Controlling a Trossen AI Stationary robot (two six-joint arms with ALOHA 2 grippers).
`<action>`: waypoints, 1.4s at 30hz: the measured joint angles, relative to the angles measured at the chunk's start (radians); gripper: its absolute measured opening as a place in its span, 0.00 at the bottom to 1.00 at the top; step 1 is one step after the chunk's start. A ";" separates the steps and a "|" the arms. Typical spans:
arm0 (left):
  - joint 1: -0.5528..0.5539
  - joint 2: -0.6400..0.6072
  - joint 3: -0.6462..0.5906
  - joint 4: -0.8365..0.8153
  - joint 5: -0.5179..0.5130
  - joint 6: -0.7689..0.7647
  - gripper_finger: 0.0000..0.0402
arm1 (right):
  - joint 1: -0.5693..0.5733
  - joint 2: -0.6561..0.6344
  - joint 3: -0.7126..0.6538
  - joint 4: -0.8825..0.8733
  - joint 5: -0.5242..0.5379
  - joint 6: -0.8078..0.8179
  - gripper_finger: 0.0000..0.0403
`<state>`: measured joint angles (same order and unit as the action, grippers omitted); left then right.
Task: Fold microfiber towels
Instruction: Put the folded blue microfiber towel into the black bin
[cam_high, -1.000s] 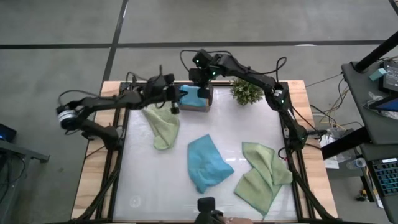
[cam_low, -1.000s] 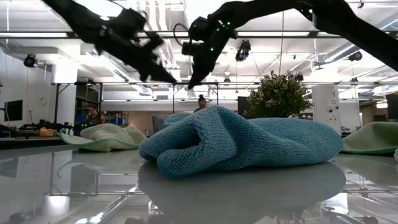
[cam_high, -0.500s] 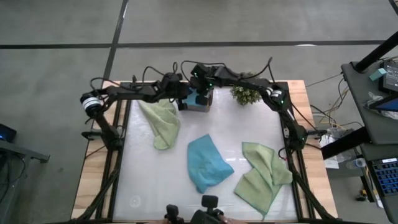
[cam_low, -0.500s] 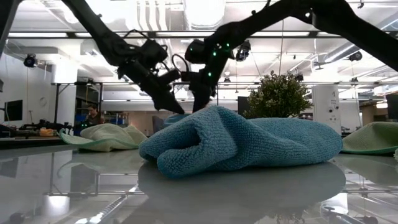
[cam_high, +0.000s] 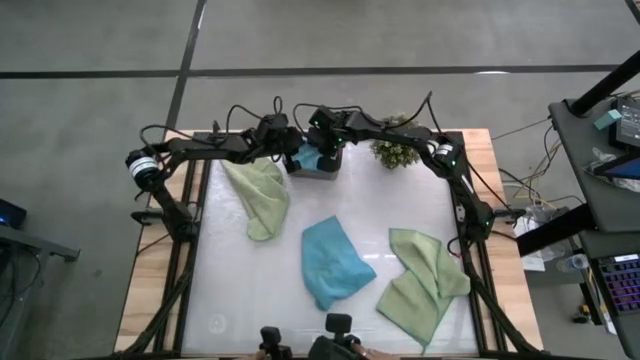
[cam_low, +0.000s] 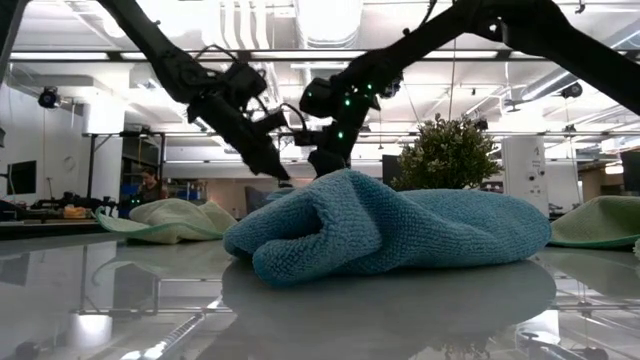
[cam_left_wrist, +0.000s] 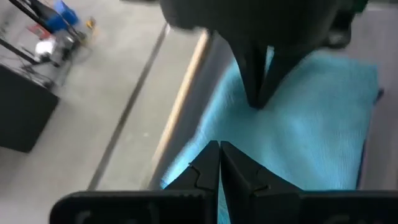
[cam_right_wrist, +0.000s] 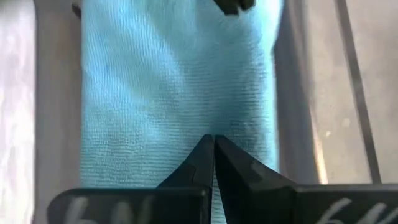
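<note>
My left tool (cam_high: 292, 160) and right tool (cam_high: 322, 160) are a small gap apart at the far edge, fingers pressed together, both arms stretched inward.

Two slender black arms of jointed tubular links, each trailed by loose black cables. A white-and-silver collar rings the left arm well back from its hand. Small green lights glow just behind the right hand (cam_high: 322, 160). Each hand, including the left hand (cam_high: 288, 163), ends in two tapered black fingers (cam_left_wrist: 205, 171).
</note>
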<state>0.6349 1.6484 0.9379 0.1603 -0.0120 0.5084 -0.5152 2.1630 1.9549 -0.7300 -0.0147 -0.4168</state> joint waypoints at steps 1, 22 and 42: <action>0.003 -0.004 0.001 0.007 0.000 0.001 0.00 | 0.000 -0.001 0.017 -0.015 0.000 0.000 0.02; 0.046 0.133 0.030 -0.015 0.007 -0.058 0.00 | -0.016 -0.002 -0.126 0.258 0.000 0.005 0.02; 0.046 0.062 0.021 -0.058 -0.021 -0.083 0.00 | -0.022 0.009 -0.064 0.117 0.015 -0.034 0.02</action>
<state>0.6807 1.7107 0.9585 0.1023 -0.0330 0.4252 -0.5369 2.1719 1.8908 -0.6127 0.0002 -0.4511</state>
